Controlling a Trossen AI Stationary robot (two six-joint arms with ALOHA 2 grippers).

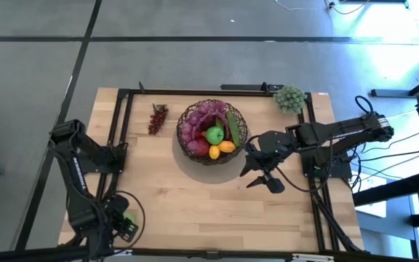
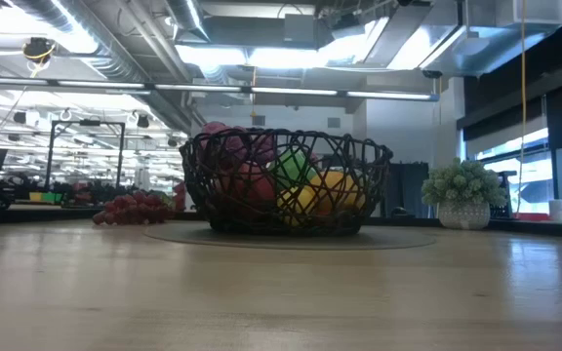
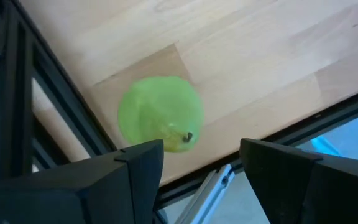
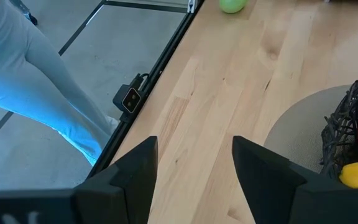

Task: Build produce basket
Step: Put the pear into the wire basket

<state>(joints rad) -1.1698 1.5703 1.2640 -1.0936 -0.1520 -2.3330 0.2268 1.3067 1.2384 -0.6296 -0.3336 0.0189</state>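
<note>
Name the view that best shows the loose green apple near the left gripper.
The left wrist view: the green apple shows whole in it, lying on the table beyond the open left gripper. High view shows a sliver, right wrist view a distant piece, low view nothing.

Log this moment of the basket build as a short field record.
basket: round dark woven wire basket, mid-table, holding mixed toy produce
loose grapes: dark red grape bunch on the table, left of the basket
loose apple: green apple at the near-left table corner
left gripper: open, above the green apple
right gripper: open, empty, right of the basket
</note>
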